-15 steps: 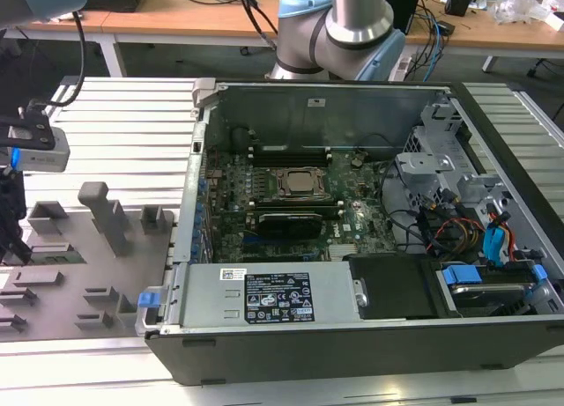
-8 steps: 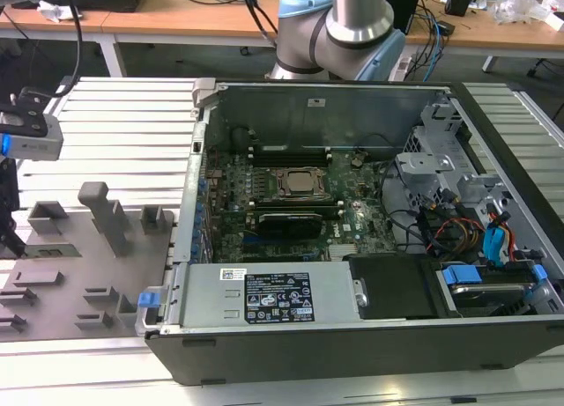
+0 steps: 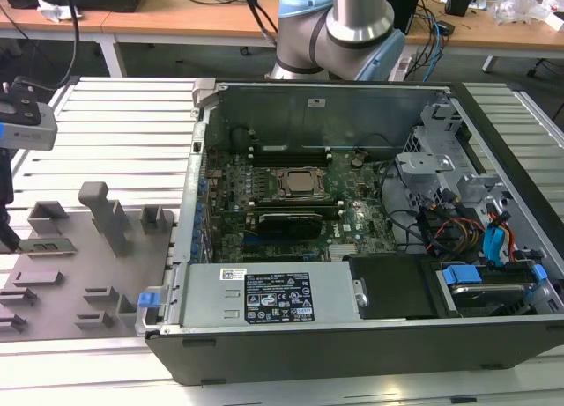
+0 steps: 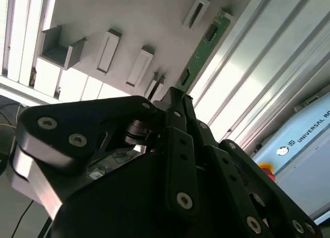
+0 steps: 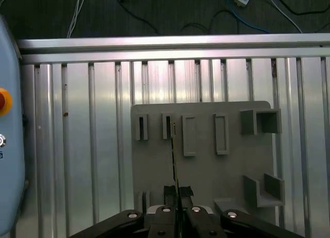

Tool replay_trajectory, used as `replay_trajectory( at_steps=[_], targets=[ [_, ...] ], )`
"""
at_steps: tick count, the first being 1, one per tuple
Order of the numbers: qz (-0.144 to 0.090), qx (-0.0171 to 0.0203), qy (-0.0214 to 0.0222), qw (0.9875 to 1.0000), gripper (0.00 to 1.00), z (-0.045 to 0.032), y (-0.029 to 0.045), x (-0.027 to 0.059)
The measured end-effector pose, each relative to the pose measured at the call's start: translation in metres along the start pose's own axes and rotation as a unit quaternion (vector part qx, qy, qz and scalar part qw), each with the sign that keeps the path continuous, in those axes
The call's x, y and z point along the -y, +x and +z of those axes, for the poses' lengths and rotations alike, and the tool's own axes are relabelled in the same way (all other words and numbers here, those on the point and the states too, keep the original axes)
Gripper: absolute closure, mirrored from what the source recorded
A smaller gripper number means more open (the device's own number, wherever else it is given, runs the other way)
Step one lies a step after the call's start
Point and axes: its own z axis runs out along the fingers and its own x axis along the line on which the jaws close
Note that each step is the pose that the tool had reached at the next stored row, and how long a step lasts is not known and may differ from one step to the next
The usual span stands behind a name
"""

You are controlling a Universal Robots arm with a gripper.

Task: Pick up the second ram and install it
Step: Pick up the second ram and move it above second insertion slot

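Exterior view. An open computer case (image 3: 352,353) lies on a slatted metal table (image 3: 115,133). Its motherboard (image 3: 352,221) faces up, with the processor socket (image 3: 295,184) near the middle. A grey tray (image 3: 79,274) of blocks and slots sits on the table at the exterior view's left, just beside the case. The arm's base (image 3: 339,23) stands at the far side, behind the case. A grey box (image 3: 25,124) on the arm's wrist hangs over the tray's far left corner.

Second wrist view. The black gripper (image 4: 174,96) has its fingers (image 4: 178,145) drawn together on one end of the second ram (image 4: 203,49). The green stick runs away from the fingertips along the tray's edge (image 4: 154,21), next to the table's slats. A pale blue housing (image 4: 304,145) sits on the table, well apart from it.

First wrist view. We see the second ram (image 5: 174,155) edge-on as a thin line over the tray (image 5: 206,171), between two of the tray's slots. The gripper (image 5: 177,192) pinches it, one fingertip pressed to each face. We cannot tell whether the stick has cleared the tray.
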Motion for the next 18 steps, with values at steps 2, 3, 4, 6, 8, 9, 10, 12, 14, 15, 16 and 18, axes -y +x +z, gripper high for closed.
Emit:
replay_trajectory(
  at_steps=[2,3,4,6,8,9,10,12,14,15,16,18],
  targets=[
    [0.000,0.0000,0.0000,1.0000,0.87,-0.0030,-0.0001,-0.0001],
    [0.000,0.0000,0.0000,1.0000,0.87,-0.0042,-0.0001,-0.0002],
    [0.000,0.0000,0.0000,1.0000,0.87,-0.0066,-0.0001,-0.0003],
    [0.000,0.0000,0.0000,1.0000,0.87,-0.0089,-0.0002,-0.0004],
    [0.000,0.0000,0.0000,1.0000,0.87,-0.0108,-0.0002,-0.0005],
    [0.000,0.0000,0.0000,1.0000,0.87,-0.0124,-0.0003,-0.0005],
    [0.000,0.0001,0.0000,1.0000,0.87,-0.0141,-0.0003,-0.0006],
    [0.000,0.0000,0.0000,1.0000,0.87,-0.0163,-0.0004,-0.0007],
    [0.000,0.0000,0.0000,1.0000,0.87,-0.0184,-0.0004,-0.0008],
    [0.000,0.0001,0.0000,1.0000,0.87,-0.0195,-0.0004,-0.0008],
    [0.000,0.0000,0.0000,1.0000,0.87,-0.0226,-0.0005,-0.0010],
    [0.000,0.0001,0.0000,1.0000,0.87,-0.0259,-0.0006,-0.0011]
  ],
)
